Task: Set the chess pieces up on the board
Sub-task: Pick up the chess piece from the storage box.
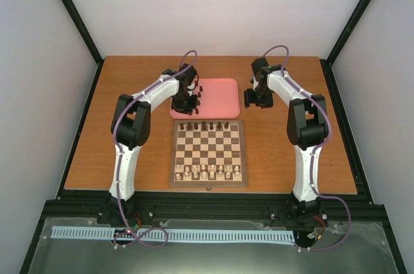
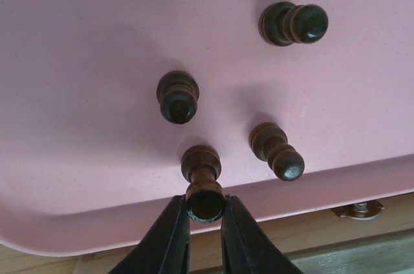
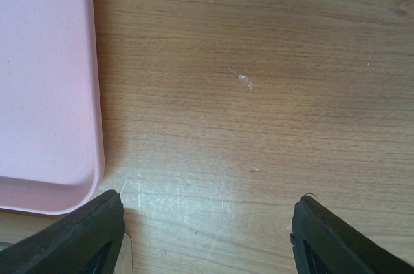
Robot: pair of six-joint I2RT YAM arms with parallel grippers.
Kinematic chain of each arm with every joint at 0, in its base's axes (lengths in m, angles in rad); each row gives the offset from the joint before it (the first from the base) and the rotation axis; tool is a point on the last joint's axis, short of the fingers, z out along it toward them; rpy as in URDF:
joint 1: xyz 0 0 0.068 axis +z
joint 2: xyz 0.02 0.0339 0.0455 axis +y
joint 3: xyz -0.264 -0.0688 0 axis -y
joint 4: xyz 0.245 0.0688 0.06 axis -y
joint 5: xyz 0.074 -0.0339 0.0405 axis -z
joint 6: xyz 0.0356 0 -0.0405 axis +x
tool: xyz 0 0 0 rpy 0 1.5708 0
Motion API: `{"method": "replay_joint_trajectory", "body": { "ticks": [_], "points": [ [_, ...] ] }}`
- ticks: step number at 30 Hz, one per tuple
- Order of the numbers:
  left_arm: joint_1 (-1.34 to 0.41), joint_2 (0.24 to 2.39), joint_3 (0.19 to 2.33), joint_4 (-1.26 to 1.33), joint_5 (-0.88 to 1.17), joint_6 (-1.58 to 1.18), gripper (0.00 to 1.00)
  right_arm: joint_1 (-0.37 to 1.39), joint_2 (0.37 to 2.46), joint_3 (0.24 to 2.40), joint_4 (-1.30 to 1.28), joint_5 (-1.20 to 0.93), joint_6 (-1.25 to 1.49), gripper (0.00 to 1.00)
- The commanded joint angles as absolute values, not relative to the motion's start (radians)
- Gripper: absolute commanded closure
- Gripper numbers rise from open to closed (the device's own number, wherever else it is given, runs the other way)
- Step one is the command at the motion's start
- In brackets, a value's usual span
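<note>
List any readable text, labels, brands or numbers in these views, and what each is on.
None. No print, label or number shows on the tray, board, table or any piece.

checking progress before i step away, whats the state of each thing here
left jaws, shut on a dark pawn near the edge of the pink tray
right jaws, open, empty, over the table beside the tray
other dark pawns, upright on the tray
board, dark pieces along its far row, pale pieces on its near rows
</note>
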State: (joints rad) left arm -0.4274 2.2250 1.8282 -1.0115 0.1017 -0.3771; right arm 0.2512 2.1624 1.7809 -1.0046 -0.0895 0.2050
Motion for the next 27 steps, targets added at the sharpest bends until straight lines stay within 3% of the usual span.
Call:
{"method": "replay_joint_trajectory", "body": {
  "ticks": [1, 18, 27],
  "points": [
    [-0.430, 2.235, 1.869, -1.008, 0.105, -0.381, 0.88, 0.247, 2.155, 1.786, -1.003, -0.081, 0.199, 0.29],
    [-0.436, 2.119, 1.996, -1.170, 0.056, -0.343, 0.91, 0.246, 2.145, 1.785, -1.000, -0.089, 0.201, 0.29],
    [-0.571, 2.140, 2.157, -1.219, 0.074, -0.319, 0.91, 0.220, 2.135, 1.787, -0.999, -0.083, 0.213, 0.29]
  ]
}}
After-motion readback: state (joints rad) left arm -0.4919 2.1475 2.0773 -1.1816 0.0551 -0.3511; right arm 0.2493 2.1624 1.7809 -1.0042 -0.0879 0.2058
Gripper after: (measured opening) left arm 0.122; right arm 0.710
